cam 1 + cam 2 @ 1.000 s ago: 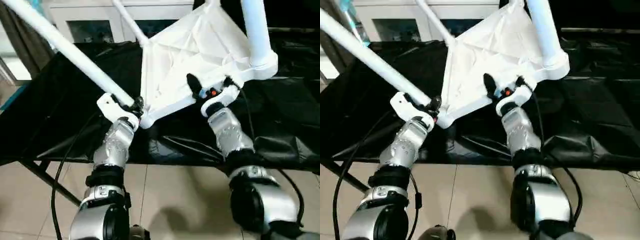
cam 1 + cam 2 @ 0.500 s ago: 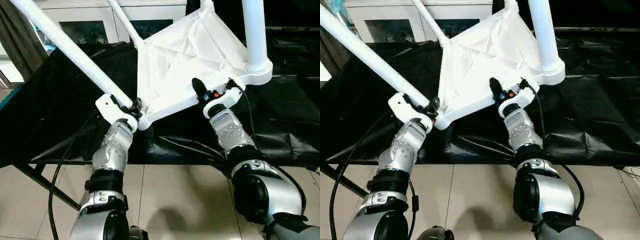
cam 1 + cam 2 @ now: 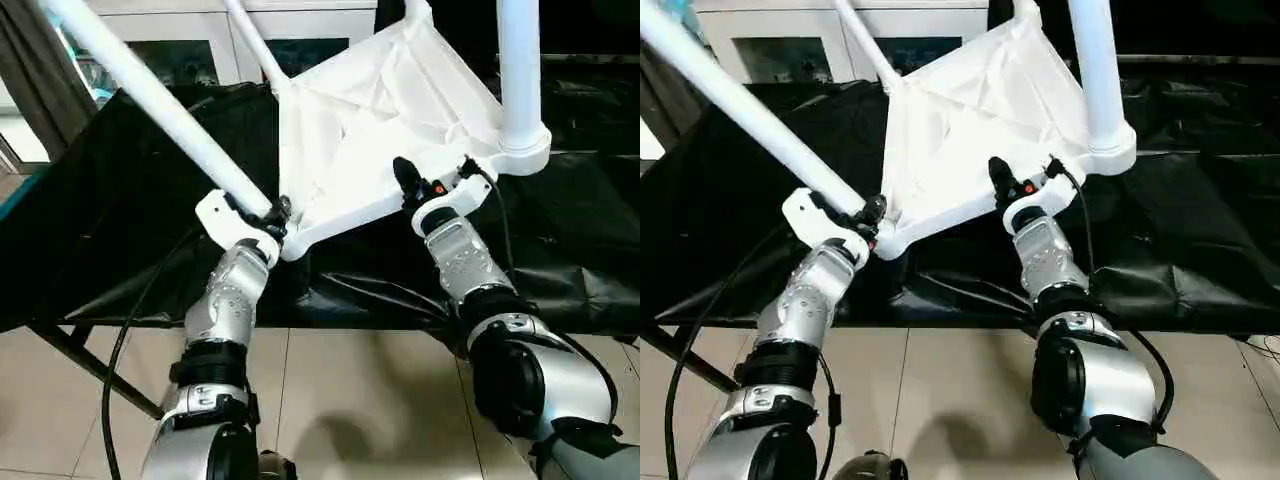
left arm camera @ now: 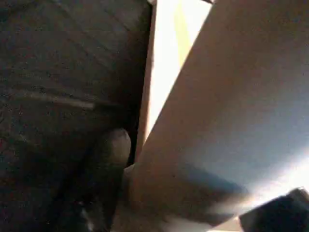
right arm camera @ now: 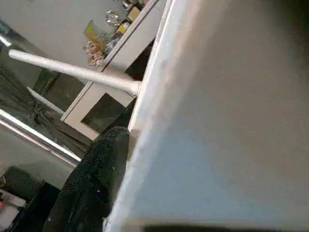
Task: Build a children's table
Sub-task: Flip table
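The children's table lies upside down and tilted on the black sheeting, its ribbed white tabletop [image 3: 370, 130] facing me. One long leg [image 3: 160, 105] slants up to the left from the near corner. Another leg [image 3: 520, 70] stands in the right corner socket, and a third [image 3: 250, 35] rises at the back. My left gripper [image 3: 268, 212] is shut on the slanted leg's base; in the left wrist view a finger [image 4: 113, 145] lies against that leg [image 4: 217, 121]. My right gripper [image 3: 415, 185] is shut on the tabletop's near rim, with one finger [image 5: 101, 164] against the tabletop [image 5: 217, 121].
The big table under black sheeting [image 3: 120, 220] carries the work; its front edge runs just below my wrists. A white cabinet with glass doors [image 3: 180, 50] stands behind it. Tiled floor [image 3: 350, 400] lies below. A black cable [image 3: 130, 320] hangs beside my left forearm.
My right gripper has closed from wide open onto the tabletop's near rim. My left gripper stays at the leg's base. The view has shifted slightly.
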{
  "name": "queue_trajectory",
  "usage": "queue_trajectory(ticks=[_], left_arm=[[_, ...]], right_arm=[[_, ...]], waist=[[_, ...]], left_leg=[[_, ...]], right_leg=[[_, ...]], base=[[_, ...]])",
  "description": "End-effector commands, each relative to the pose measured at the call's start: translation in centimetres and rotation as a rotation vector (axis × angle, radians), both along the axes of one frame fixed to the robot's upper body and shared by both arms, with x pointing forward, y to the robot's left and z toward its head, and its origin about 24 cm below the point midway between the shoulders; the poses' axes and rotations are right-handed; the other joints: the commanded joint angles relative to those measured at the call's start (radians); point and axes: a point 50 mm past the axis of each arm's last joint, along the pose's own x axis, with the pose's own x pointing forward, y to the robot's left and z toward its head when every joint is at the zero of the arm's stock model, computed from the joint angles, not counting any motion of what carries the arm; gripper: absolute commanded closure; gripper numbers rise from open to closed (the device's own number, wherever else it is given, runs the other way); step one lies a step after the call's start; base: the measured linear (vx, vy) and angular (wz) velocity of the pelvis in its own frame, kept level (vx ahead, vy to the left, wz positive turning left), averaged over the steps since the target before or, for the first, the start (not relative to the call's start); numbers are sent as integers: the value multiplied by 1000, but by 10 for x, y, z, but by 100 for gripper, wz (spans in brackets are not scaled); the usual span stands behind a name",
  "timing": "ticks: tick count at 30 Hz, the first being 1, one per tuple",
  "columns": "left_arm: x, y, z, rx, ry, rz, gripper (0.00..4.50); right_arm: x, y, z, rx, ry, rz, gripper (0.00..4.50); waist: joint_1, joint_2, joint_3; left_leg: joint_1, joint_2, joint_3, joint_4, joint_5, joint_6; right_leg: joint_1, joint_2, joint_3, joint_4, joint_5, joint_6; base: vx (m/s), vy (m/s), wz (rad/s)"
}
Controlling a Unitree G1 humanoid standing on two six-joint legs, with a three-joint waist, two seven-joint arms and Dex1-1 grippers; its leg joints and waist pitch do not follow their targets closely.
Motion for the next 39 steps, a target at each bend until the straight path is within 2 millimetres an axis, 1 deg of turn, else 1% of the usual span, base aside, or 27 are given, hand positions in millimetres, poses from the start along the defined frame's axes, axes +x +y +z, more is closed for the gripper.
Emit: queue_trajectory(ticks=[1, 2, 3, 4, 5, 8, 9, 12, 14, 16, 18, 19, 21, 23, 24, 25, 27, 28, 29, 30, 31, 33, 35, 36, 37, 38, 39], left_arm=[[-6, 12, -5, -26, 22, 47, 95], [-8, 15, -6, -23, 26, 52, 72], [-10, 19, -7, -25, 30, 55, 72], [-11, 21, -8, -27, 32, 55, 56], [-13, 24, -10, -18, 42, 56, 56], [-17, 27, -12, -11, 52, 51, 44], [-21, 27, -13, -4, 64, 28, 15], [-29, 25, -16, 4, 88, -42, 7], [-35, 22, -19, 29, 114, -97, 1], [-40, 19, -22, 45, 141, -126, 0], [-44, 17, -23, 51, 145, -135, 0], [-45, 16, -24, 46, 146, -138, 0], [-47, 15, -24, 42, 150, -139, 0], [-51, 14, -23, 61, 148, -163, 0], [-51, 14, -23, 61, 148, -163, 0], [-51, 13, -22, 74, 141, -171, 0], [-52, 12, -19, 109, 117, -189, 0], [-48, 11, -5, 260, 10, -222, 0], [-48, 11, -5, 260, 10, -222, 0], [-44, 9, 11, 418, -104, -252, 0], [-44, 8, 16, 456, -134, -259, 0], [-41, 7, 31, 534, -219, -260, 0], [-38, 2, 55, 670, -369, -288, 0], [-38, 0, 63, 740, -427, -306, 0], [-38, 0, 63, 740, -427, -306, 0], [-38, -6, 79, 861, -533, -342, 0], [-38, -7, 82, 883, -549, -341, 0]], right_arm=[[7, -31, 28, -242, -113, -98, 230], [8, -37, 32, -234, -119, -123, 230], [9, -43, 37, -227, -129, -152, 230], [9, -47, 40, -222, -136, -170, 230], [9, -52, 44, -219, -146, -190, 230], [10, -58, 48, -236, -160, -216, 230], [10, -63, 52, -249, -166, -243, 230], [9, -70, 57, -279, -170, -289, 230], [9, -74, 58, -326, -161, -306, 230], [9, -77, 61, -389, -151, -329, 230], [9, -81, 64, -388, -146, -358, 230], [9, -84, 66, -390, -151, -370, 230], [9, -86, 68, -399, -158, -382, 230], [8, -87, 69, -417, -163, -375, 235], [8, -87, 69, -417, -163, -375, 236], [8, -87, 69, -426, -165, -371, 237], [7, -87, 68, -448, -167, -363, 237], [7, -88, 69, -499, -175, -335, 237], [7, -88, 69, -499, -175, -335, 237], [6, -88, 70, -548, -178, -299, 237], [6, -88, 70, -561, -178, -288, 237], [6, -88, 71, -595, -184, -267, 237], [5, -91, 73, -653, -179, -266, 237], [5, -93, 75, -676, -177, -269, 238], [5, -93, 75, -676, -177, -269, 239], [5, -96, 78, -715, -173, -283, 239], [5, -96, 79, -723, -173, -283, 240]], waist=[[3, -34, -89], [3, -34, -89], [4, -28, -88], [4, -30, -86], [6, -27, -86], [8, -29, -86], [10, -30, -86], [18, -33, -85], [22, -28, -86], [25, -26, -84], [27, -26, -82], [34, -20, -84], [29, -21, -79], [20, -24, -80], [16, -24, -80], [7, -29, -79], [4, -30, -81], [-2, -32, -79], [-4, -31, -81], [-6, -34, -81], [-7, -33, -82], [-10, -35, -81], [-13, -35, -81], [-14, -34, -80], [-16, -32, -82], [-16, -32, -79], [-17, -30, -81]], left_leg=[[39, 37, -5, -49, -6, 150], [39, 37, -5, -49, -6, 150], [41, 38, -4, -50, -24, 142], [41, 38, -3, -53, -41, 129], [44, 39, -3, -54, -57, 118], [41, 39, -3, -56, -61, 108], [41, 38, -3, -57, -66, 105], [43, 39, 0, -57, -84, 93], [47, 41, 0, -58, -90, 81], [53, 40, 4, -60, -120, 64], [54, 40, 5, -63, -143, 41], [60, 43, 7, -65, -168, 21], [60, 41, 9, -73, -217, -5], [50, 37, 5, -79, -232, -20], [49, 36, 4, -79, -230, -20], [42, 32, 4, -78, -221, -11], [39, 31, 4, -77, -206, 1], [37, 29, 7, -73, -188, 19], [36, 28, 7, -71, -166, 32], [35, 28, 6, -70, -153, 39], [36, 29, 6, -68, -132, 45], [35, 28, 8, -67, -119, 45], [38, 29, 9, -66, -114, 39], [38, 29, 8, -67, -115, 41], [42, 29, 9, -66, -119, 37], [43, 30, 8, -69, -131, 31], [46, 31, 10, -68, -139, 21]], right_leg=[[44, -56, 27, -52, 110, -285], [44, -56, 27, -52, 110, -285], [41, -55, 28, -55, 86, -282], [42, -54, 28, -57, 68, -278], [40, -54, 29, -60, 58, -271], [42, -54, 28, -58, 68, -262], [42, -54, 28, -59, 65, -257], [39, -55, 30, -61, 38, -248], [36, -53, 29, -61, 25, -244], [29, -49, 30, -69, -6, -220], [29, -46, 29, -73, -29, -196], [26, -47, 29, -74, -47, -181], [23, -44, 29, -78, -69, -160], [32, -48, 28, -79, -73, -132], [32, -48, 28, -78, -65, -128], [37, -49, 28, -78, -53, -124], [38, -50, 28, -80, -51, -119], [37, -50, 29, -84, -47, -120], [39, -50, 29, -82, -46, -112], [40, -49, 29, -84, -42, -110], [40, -48, 29, -79, -32, -107], [39, -45, 28, -80, -25, -115], [39, -45, 28, -76, -26, -145], [37, -43, 28, -78, -35, -144], [36, -43, 28, -76, -46, -145], [34, -42, 28, -81, -57, -151], [33, -43, 29, -75, -54, -156]], base=[[0, 0, 0], [0, 0, 0], [0, 0, 0], [0, 0, 0], [0, 0, 0], [0, 0, 0], [0, 0, 0], [0, 0, 0], [0, 0, 0], [0, 0, 0], [0, 0, 0], [0, 0, 0], [0, 0, 0], [0, 0, 0], [0, 0, 0], [0, 0, 0], [0, 0, 0], [0, 0, 0], [0, 0, 0], [0, 0, 0], [0, 0, 0], [0, 0, 0], [0, 0, 0], [0, 0, 0], [0, 0, 0], [0, 0, 0], [0, 0, 0]])
